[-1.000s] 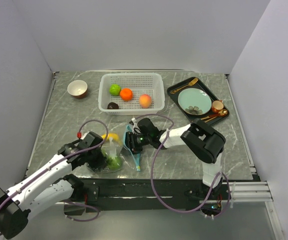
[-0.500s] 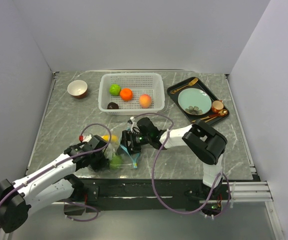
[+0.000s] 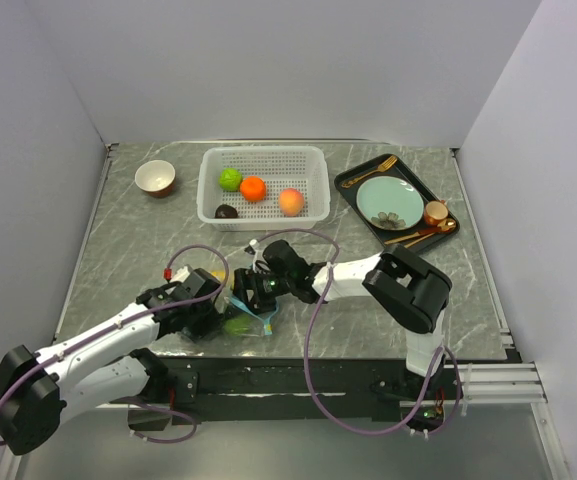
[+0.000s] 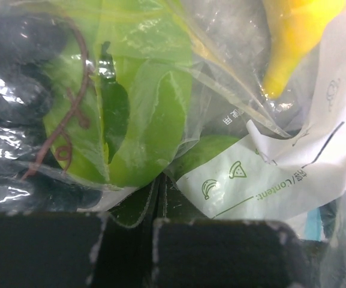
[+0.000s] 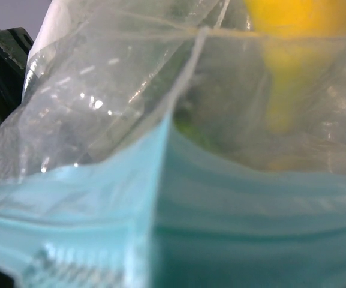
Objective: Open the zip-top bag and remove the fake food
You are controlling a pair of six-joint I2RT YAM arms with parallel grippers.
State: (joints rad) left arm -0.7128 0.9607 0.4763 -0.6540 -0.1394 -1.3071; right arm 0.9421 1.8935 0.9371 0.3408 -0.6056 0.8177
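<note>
From above, we see the clear crinkly plastic zip-top bag lying near the front edge of the grey marbled table, between the left gripper and the right gripper, both touching it. Well behind, the white perforated plastic basket holds four pieces of fake food: a green round fruit, an orange, a peach and a dark brownish piece. We judge the task partly done. In the left wrist view, the left gripper's black fingers are pressed almost together on a fold of the bag's film. Inside the bag are a green fruit, a yellow banana and dark purple grapes, all left to remove. In the right wrist view, the teal-blue zip strip fills the bottom, with the banana behind it. The right gripper's fingers are out of sight there, so we cannot tell whether they pinch the strip, nor whether the mouth is open.
</note>
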